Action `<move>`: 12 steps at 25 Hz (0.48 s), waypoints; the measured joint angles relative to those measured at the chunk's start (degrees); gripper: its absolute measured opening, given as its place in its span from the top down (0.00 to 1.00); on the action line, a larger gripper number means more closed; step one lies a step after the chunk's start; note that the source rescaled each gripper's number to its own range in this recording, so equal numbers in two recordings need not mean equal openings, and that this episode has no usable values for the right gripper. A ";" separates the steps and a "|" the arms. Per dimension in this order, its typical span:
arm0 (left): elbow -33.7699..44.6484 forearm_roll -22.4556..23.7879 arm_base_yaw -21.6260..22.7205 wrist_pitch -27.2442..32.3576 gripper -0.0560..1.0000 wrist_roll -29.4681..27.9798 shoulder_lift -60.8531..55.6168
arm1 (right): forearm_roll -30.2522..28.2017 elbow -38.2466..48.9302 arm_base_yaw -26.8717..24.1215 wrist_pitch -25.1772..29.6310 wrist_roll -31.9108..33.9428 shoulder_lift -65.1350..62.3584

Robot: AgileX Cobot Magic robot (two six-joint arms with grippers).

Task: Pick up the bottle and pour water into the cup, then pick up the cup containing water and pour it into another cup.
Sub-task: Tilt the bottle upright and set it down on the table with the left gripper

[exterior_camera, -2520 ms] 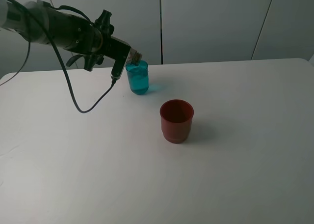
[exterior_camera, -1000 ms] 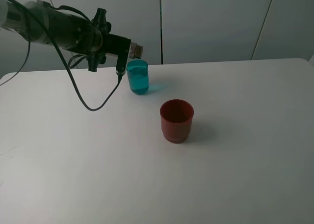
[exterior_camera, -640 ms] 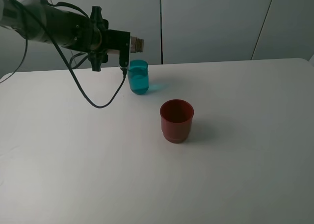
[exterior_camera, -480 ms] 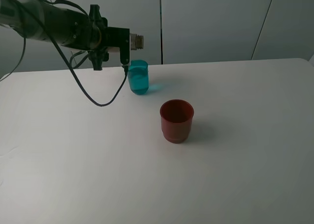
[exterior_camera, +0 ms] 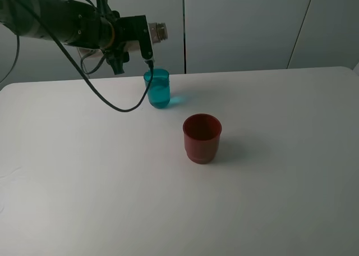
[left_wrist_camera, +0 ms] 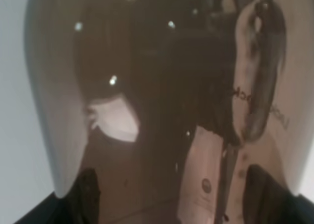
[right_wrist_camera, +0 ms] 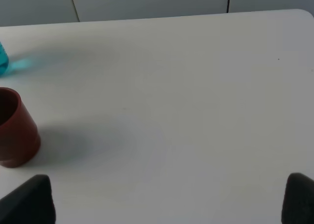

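White tabletop [exterior_camera: 280,183], matte, plain. Two things stand on it, both upright. Teal cup [exterior_camera: 159,88] sits close to the far edge, left of middle, and throws a blue-green glow on the surface toward the right edge. Dark red cup [exterior_camera: 202,138] sits about mid-tabletop, closer to the front edge than the teal one. They're apart, not touching. Soft shadow beside it toward the right edge.

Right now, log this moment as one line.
left gripper: shut on bottle | bottle: roughly level above teal cup | red cup: upright, apart | right gripper: open, empty
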 joint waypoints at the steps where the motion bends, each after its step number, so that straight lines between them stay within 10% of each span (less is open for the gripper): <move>1: 0.00 -0.39 0.00 -0.25 0.95 -0.83 -0.56 | 0.00 0.00 0.00 0.00 0.00 0.00; 12: 1.02 -13.61 0.00 -4.71 0.95 -8.84 -7.31 | 0.00 0.00 0.00 0.00 0.00 0.00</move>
